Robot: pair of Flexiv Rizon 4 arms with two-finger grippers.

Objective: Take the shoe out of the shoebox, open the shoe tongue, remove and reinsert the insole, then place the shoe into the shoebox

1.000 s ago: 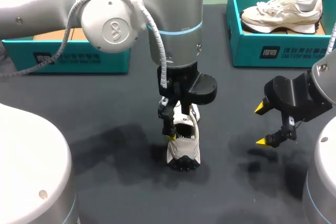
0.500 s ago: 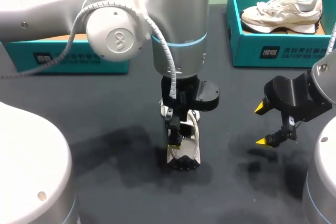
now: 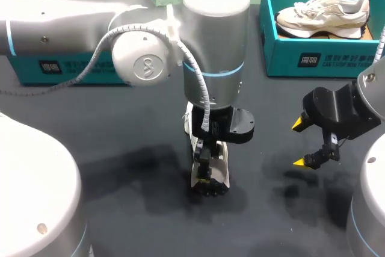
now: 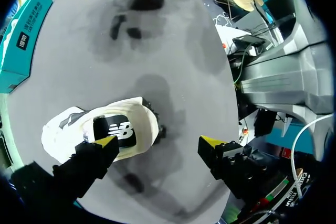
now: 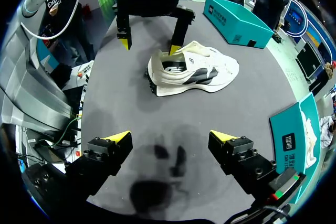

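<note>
A white sneaker [image 3: 221, 168] lies on the dark table under my left arm, heel toward the near edge. The left wrist view shows its black insole [image 4: 116, 129] inside the opening. My left gripper [image 3: 206, 176] [image 4: 157, 141] is open over the heel. One yellow fingertip [image 4: 106, 141] is at the shoe's opening and the other hangs past the heel above bare table. The right wrist view shows the sneaker [image 5: 202, 69] ahead, with the left gripper [image 5: 149, 44] straddling its heel. My right gripper [image 3: 301, 142] [image 5: 170, 136] is open and holds nothing, to the right of the shoe.
A teal shoebox [image 3: 319, 59] at the back right holds a second pale sneaker [image 3: 322, 13]. Another teal shoebox [image 3: 66, 67] stands at the back left, partly behind my left arm. Bare dark tabletop [image 3: 120, 167] lies around the shoe.
My left arm has swung toward the near side and its gripper has come down along the shoe to the heel opening. The right arm and the shoe have stayed put.
</note>
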